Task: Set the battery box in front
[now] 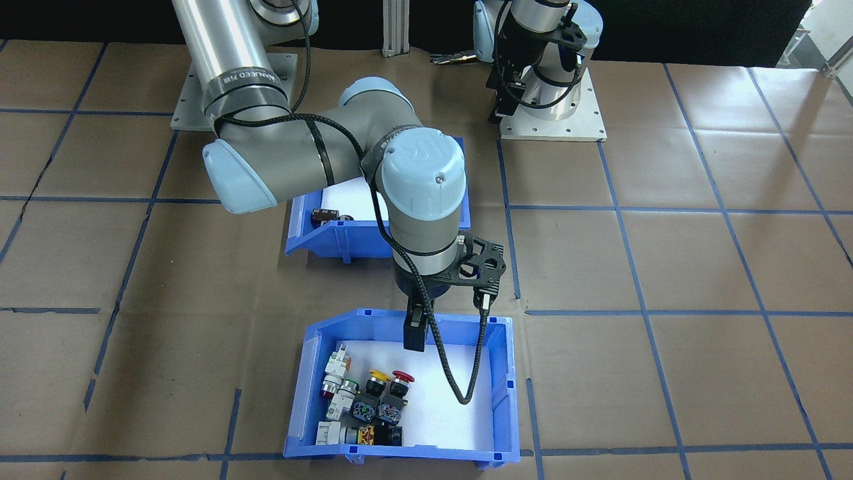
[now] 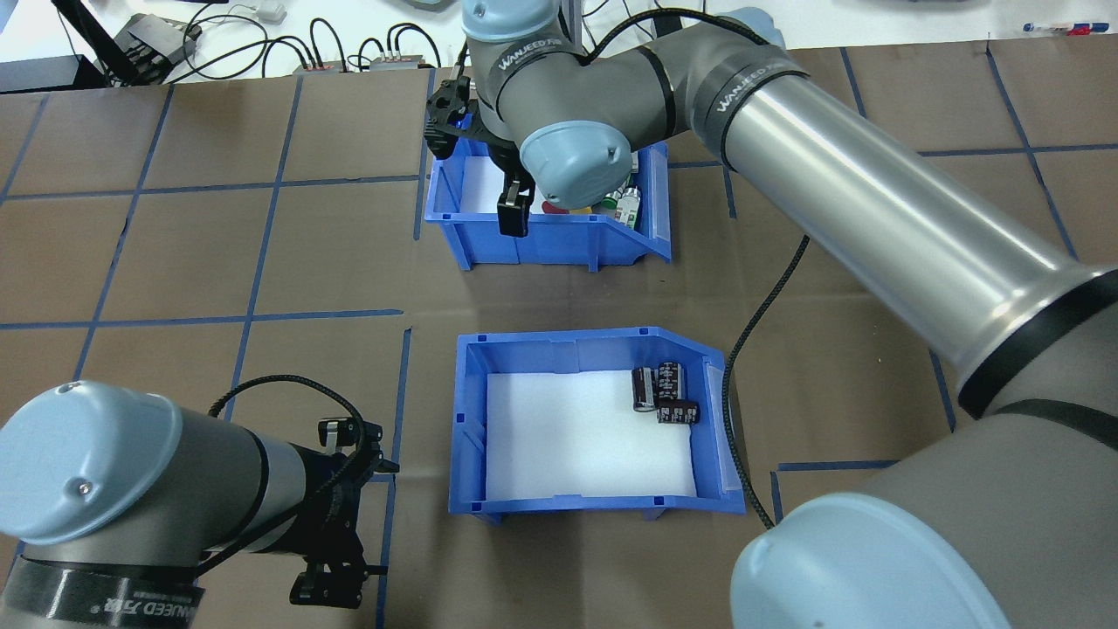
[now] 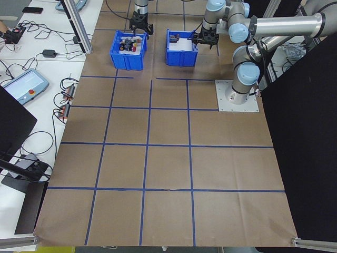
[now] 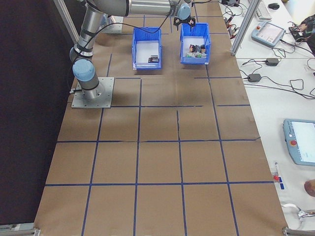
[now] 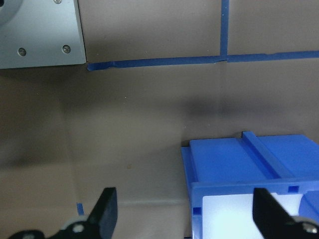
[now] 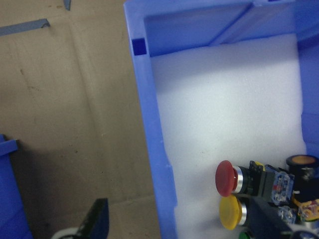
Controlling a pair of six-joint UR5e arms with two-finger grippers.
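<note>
The battery box point(image 2: 594, 489), a blue bin with a white liner and dark cells point(image 2: 664, 393) in one corner, stands mid-table on the robot's side. In the front-facing view my right arm partly hides the battery box point(image 1: 333, 233). A twin blue bin point(image 2: 559, 245) holding push-button switches point(image 1: 373, 400) stands beyond it. My right gripper point(image 2: 515, 205) is open above that switch bin's robot-side wall point(image 6: 154, 164). My left gripper point(image 5: 187, 219) is open and hangs high beside the battery box's corner point(image 5: 239, 169), holding nothing.
The table is covered in brown paper point(image 2: 175, 262) with a grid of blue tape. The arms' metal base plates point(image 1: 553, 113) sit at the robot's edge. A black cable point(image 2: 769, 306) from my right arm trails past the battery box. Monitors and cables lie on side benches point(image 3: 31, 79).
</note>
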